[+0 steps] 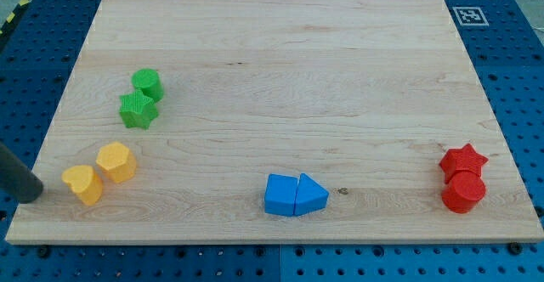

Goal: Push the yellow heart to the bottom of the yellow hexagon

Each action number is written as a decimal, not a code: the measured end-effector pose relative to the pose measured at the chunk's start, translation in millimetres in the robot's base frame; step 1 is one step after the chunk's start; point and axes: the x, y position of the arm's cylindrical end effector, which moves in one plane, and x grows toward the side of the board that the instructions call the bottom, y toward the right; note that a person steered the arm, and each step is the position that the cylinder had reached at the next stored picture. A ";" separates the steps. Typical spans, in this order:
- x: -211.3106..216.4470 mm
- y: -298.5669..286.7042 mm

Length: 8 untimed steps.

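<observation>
The arm's dark rod came in from the view's left edge, its tip (pixel 36 194) sitting just left of the small yellow heart-shaped block (pixel 82 183), a narrow gap between them. No claw on this rig at all, so nothing to release or clench, just the rod. The heart lay near the bottom-left corner of the pale wooden desk (pixel 280 61), touching or almost touching the yellow hexagonal block (pixel 116 161), down and to its left. Looked like the approach step, contact not yet made. The next move, by my reckoning, called for a nudge rightward, steering the heart in under the hexagon without knocking the hexagon away
</observation>
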 end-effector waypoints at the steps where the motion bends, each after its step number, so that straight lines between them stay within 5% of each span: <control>1: -0.1 22.3; 8: 1.2 71.5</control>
